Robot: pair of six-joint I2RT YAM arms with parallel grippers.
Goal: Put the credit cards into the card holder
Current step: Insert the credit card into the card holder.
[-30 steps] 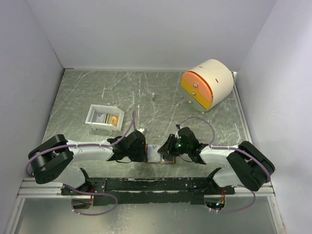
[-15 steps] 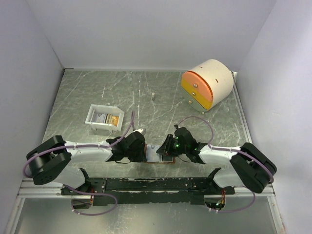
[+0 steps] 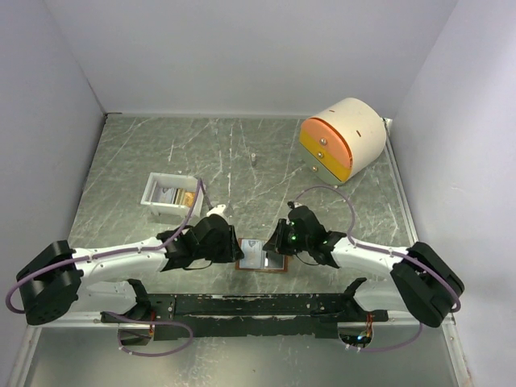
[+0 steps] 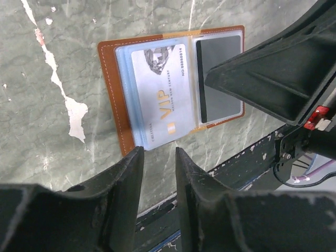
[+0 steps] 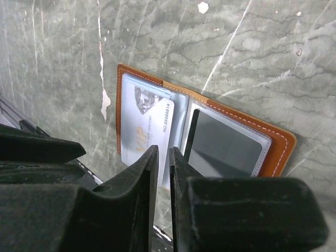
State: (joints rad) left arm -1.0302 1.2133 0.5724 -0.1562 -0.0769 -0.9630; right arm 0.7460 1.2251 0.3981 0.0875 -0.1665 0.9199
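Two grippers at an open holder [image 3: 262, 255], low centre of the top view.
Top: left gripper [image 3: 230, 246] just left of holder, right gripper [image 3: 275, 243] over its right half; tray [image 3: 153, 190] holding more cards [image 3: 188, 198], upper left. Left wrist: holder flat on table [image 4: 52, 52], silver card [image 4: 157, 94] in left pocket, dark card [image 4: 218, 79] in right; fingers [image 4: 126, 178] a narrow slit apart, empty. Right wrist: fingers [image 5: 142, 173] almost pressed together, nothing seen between, tips over the holder's fold.
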